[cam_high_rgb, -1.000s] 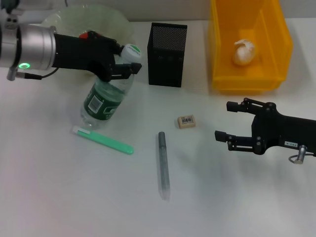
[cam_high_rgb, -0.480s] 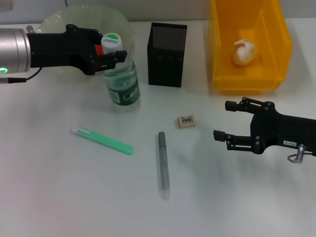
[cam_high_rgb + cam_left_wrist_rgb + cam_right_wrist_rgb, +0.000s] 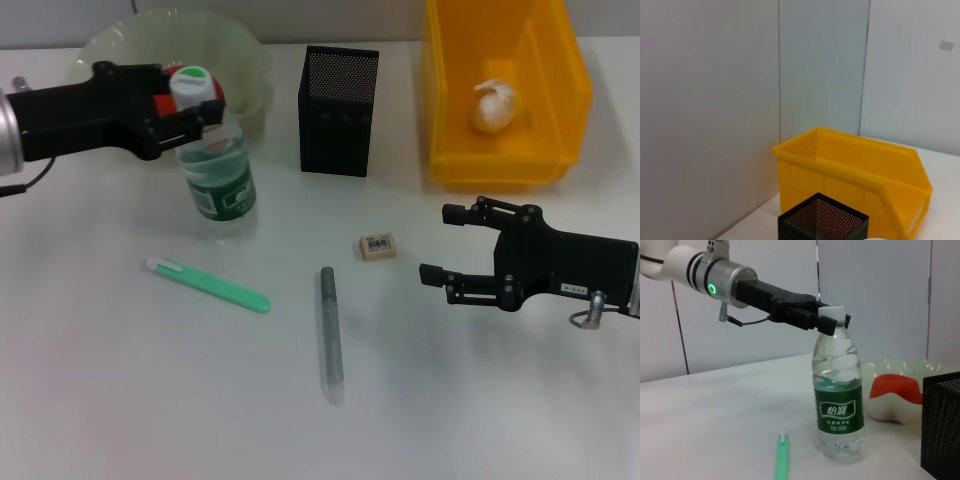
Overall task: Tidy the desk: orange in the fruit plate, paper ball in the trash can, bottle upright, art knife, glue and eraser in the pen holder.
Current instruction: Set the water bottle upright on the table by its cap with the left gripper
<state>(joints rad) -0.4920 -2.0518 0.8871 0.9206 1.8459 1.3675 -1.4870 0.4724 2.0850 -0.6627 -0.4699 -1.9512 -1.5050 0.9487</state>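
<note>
A plain white table (image 3: 150,400) fills the scene, evenly lit with soft shadows. Beyond its far edge stand pale grey-white wall panels (image 3: 710,100) divided by thin dark vertical seams (image 3: 779,70).

One bottle (image 3: 215,170) is held by the left gripper. There is one fruit plate (image 3: 245,55) holding one orange (image 3: 895,387), one pen holder (image 3: 338,97), and one trash can (image 3: 505,160) with one paper ball (image 3: 494,106) inside. Loose on the table lie one eraser (image 3: 377,246), one green art knife (image 3: 208,284) and one grey glue stick (image 3: 330,333). Two grippers are in view: the left gripper (image 3: 190,112) and the right gripper (image 3: 440,245).
</note>
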